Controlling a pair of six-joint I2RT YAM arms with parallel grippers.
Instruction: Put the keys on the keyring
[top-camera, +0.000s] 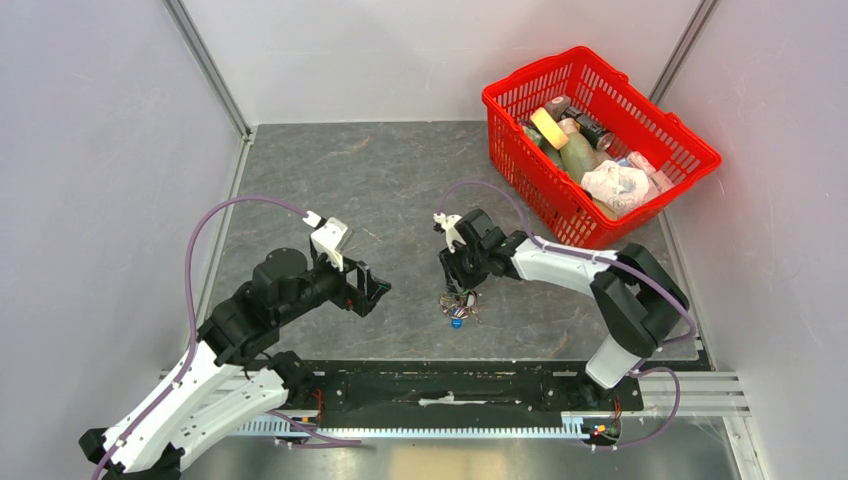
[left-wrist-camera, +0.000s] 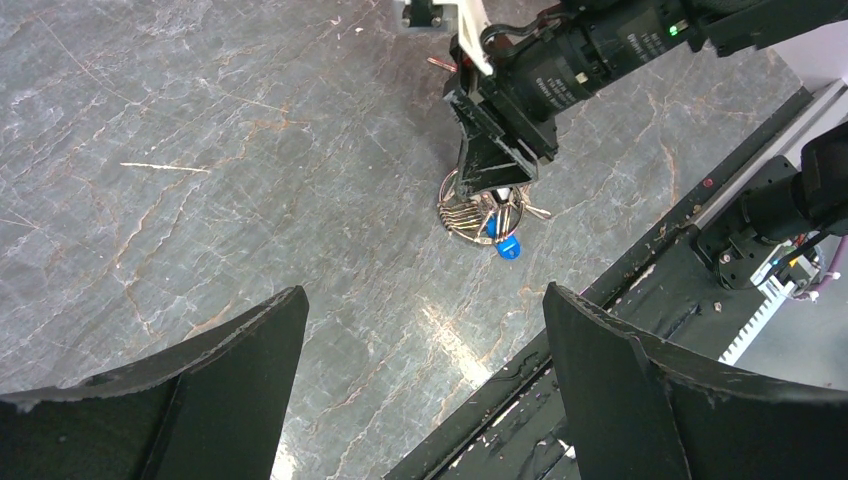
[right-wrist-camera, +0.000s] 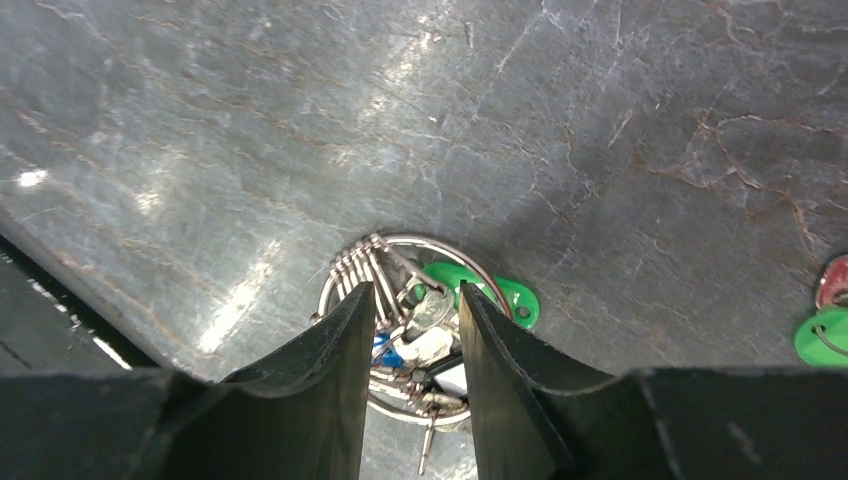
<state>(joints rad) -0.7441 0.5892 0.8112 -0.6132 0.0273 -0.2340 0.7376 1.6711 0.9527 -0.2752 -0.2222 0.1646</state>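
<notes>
Count: keyring (right-wrist-camera: 425, 238), one; red basket (top-camera: 530, 72), one. Green key heads (right-wrist-camera: 505, 298), two; blue key head (left-wrist-camera: 508, 248), one. Silver keys bunched at the ring: number not resolvable. Robot arms (top-camera: 560, 262), two.

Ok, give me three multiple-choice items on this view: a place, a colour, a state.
1. Where is the keyring? A) on a shelf B) on the table under the right gripper C) hung on a wall hook
2. Colour of the key head lying past the ring's rim, right wrist view? A) orange B) green C) white
3. The left gripper is: A) open, empty B) shut on a key C) shut on the ring
Answers: 1 B, it lies beneath the right fingers. 2 B, bright green plastic. 3 A, fingers wide apart, only table between.
</notes>
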